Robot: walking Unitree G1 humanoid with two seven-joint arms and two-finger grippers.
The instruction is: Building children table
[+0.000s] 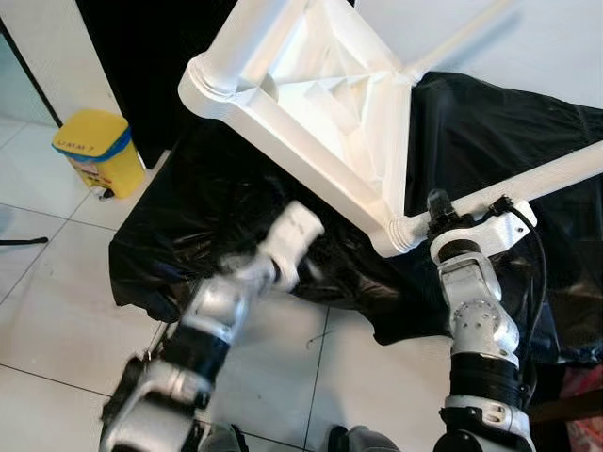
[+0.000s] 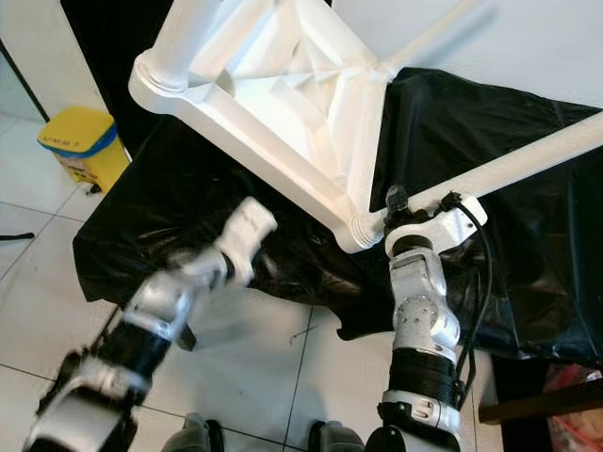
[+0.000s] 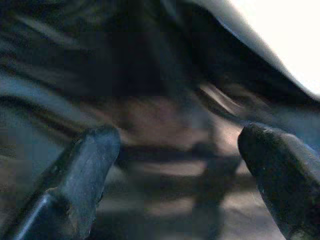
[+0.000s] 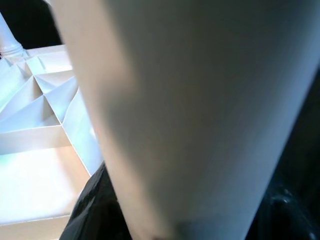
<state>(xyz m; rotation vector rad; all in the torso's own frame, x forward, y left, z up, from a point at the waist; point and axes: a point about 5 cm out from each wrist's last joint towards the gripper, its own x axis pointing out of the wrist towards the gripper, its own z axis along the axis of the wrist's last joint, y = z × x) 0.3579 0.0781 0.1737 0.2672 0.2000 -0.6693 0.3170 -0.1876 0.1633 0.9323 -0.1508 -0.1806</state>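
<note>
tabletop [image 1: 311,104] lying upside-down, tilted, on black sheet [image 1: 471,122] | R gripper [image 1: 441,215] pinching white leg [image 1: 556,174] by corner socket | L gripper [image 3: 175,165] blurred, fingers spread, hovering nr sheet's front edge | yellow bin [image 1: 99,151] sitting on floor, L side

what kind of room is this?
Probably a home room used as an assembly spot: white tiled floor, yellow bin, and an upturned white table on a black plastic sheet.

Indoor room, likely a home: white tiled floor [image 1: 57,311], white wall [image 1: 556,42], yellow bin [image 1: 97,151] well left of the left gripper, black plastic sheeting [image 1: 490,132] spread beside both grippers.
</note>
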